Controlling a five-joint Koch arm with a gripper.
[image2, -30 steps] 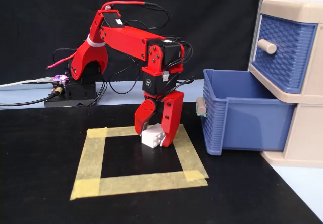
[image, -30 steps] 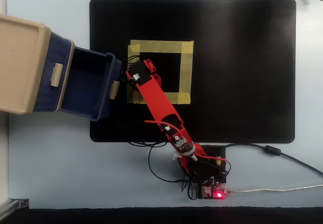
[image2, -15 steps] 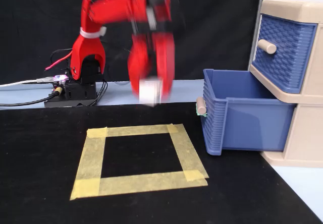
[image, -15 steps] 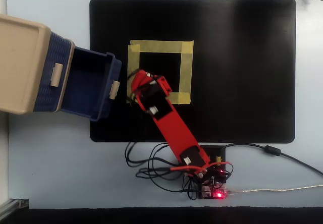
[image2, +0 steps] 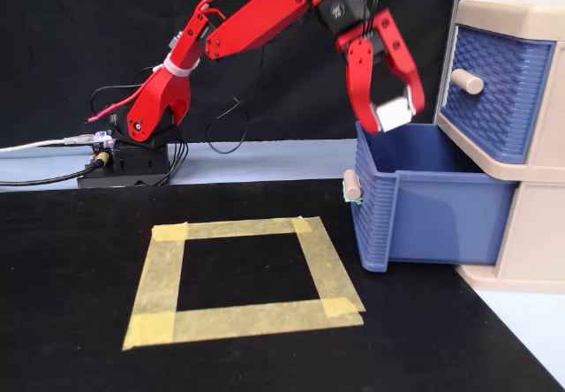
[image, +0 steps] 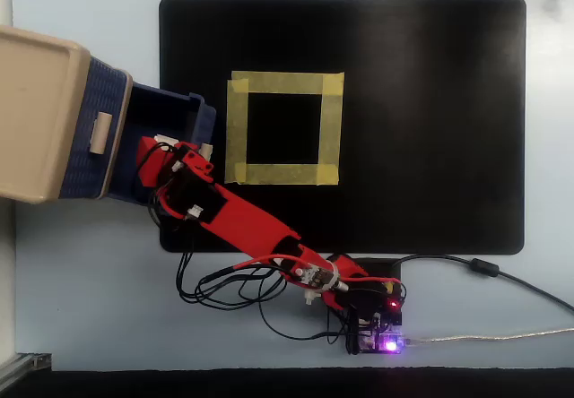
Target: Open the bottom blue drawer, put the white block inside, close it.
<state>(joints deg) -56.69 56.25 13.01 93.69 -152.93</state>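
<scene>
My red gripper (image2: 393, 120) is shut on the white block (image2: 395, 113) and holds it just above the open bottom blue drawer (image2: 433, 207), over the drawer's far side. The drawer is pulled out of the beige cabinet (image2: 530, 242), and its round knob (image2: 352, 184) faces the mat. In the overhead view the gripper (image: 161, 149) hangs over the open drawer (image: 175, 104), with a bit of the white block (image: 165, 138) showing. The upper blue drawer (image2: 494, 83) is closed.
A yellow tape square (image2: 238, 229) lies on the black mat (image2: 71, 277) beside the drawer; it also shows in the overhead view (image: 282, 82). The arm's base, control board (image: 377, 335) and cables sit at the mat's edge.
</scene>
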